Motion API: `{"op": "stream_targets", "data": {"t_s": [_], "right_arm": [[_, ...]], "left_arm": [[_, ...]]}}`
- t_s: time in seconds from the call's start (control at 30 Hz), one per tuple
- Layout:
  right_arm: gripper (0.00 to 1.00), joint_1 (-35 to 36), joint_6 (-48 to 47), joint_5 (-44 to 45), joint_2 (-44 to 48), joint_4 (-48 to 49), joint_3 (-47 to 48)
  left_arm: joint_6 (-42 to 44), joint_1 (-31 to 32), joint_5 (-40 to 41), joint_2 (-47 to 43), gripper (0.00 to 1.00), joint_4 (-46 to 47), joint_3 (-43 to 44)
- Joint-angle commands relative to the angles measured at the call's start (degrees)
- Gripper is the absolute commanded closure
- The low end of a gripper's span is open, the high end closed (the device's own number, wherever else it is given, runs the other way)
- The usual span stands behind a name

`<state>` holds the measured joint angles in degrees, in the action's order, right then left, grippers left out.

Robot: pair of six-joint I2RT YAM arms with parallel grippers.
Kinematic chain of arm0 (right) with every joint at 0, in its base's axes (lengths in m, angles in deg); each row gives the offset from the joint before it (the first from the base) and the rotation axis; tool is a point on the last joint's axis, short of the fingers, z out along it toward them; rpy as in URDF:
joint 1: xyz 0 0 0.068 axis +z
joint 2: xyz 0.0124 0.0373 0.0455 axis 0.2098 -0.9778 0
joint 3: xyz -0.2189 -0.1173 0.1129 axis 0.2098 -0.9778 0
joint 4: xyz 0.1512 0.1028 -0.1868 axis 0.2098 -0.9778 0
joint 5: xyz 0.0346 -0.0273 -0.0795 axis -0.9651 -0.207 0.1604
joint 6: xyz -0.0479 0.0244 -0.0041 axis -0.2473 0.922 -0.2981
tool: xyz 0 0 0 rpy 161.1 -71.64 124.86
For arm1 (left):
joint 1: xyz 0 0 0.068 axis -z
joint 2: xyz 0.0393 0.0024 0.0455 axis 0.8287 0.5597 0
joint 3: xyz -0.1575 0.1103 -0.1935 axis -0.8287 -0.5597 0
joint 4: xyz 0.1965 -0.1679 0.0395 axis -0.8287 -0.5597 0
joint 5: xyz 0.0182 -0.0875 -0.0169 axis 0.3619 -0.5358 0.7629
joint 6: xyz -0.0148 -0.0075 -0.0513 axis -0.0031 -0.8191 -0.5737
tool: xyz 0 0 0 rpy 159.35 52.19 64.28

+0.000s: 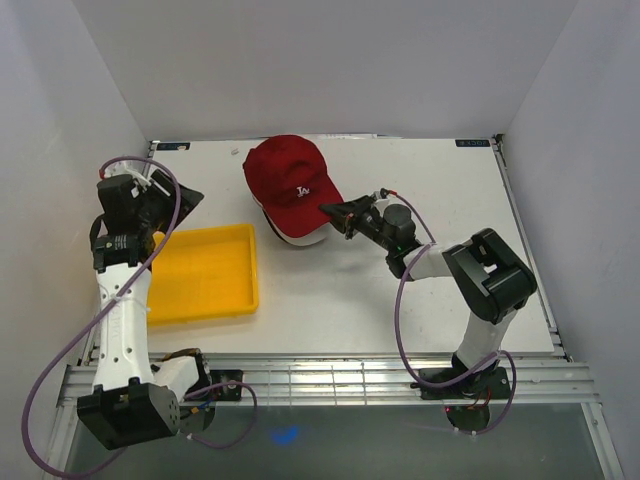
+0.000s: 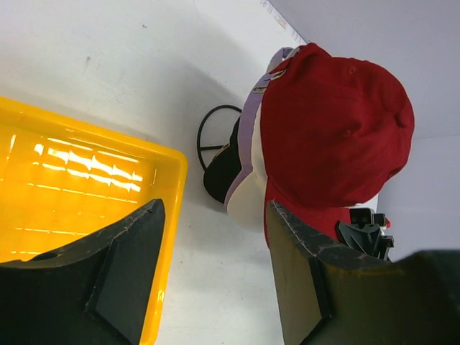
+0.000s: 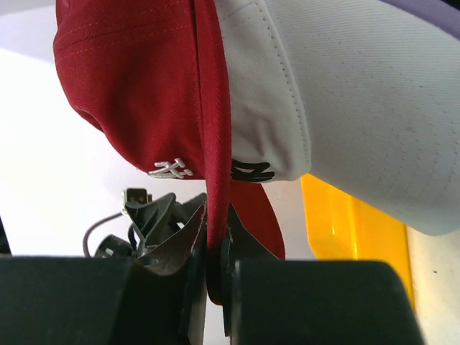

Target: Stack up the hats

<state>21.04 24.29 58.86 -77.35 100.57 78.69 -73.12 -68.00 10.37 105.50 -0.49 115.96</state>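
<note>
My left gripper (image 2: 215,223) hangs above the yellow tray (image 1: 205,275), jaws spread and empty. The dark red cap (image 1: 290,180) sits on the white cap (image 3: 345,93), mid-table (image 1: 400,300) toward the far edge. My right gripper (image 3: 213,241) pinches its brim. The crown looks light and floppy, so I judge the stiffer brim the best handle.

A dark red cap (image 1: 290,180) tops white cap (image 3: 345,108), lavender cap (image 2: 248,136), perhaps black cap (image 2: 221,169).

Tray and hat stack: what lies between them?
Bare table, plus the black wire stand's ring at the stack's foot. The left wrist view shows it, tray left, hats right.
</note>
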Motion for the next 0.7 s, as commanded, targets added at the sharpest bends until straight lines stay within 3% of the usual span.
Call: {"op": "stream_targets", "data": {"t_s": [0.0,0.47,0.67], "right_arm": [[0.92,-1.9,-5.8,-6.9,-3.3,-11.4,-0.1],[0.92,-7.4,-14.4,-17.3,-6.8,-20.1,5.5],[0.92,-8.1,-18.3,-20.1,-7.3,-24.9,9.2]], "left_arm": [[-0.6,2.6,-1.3,1.2,0.31,5.6,0.6],[-2.9,17.7,11.7,10.7,0.29,22.2,-0.4],[-6.9,23.6,30.2,17.4,0.29,25.8,0.7]]}}
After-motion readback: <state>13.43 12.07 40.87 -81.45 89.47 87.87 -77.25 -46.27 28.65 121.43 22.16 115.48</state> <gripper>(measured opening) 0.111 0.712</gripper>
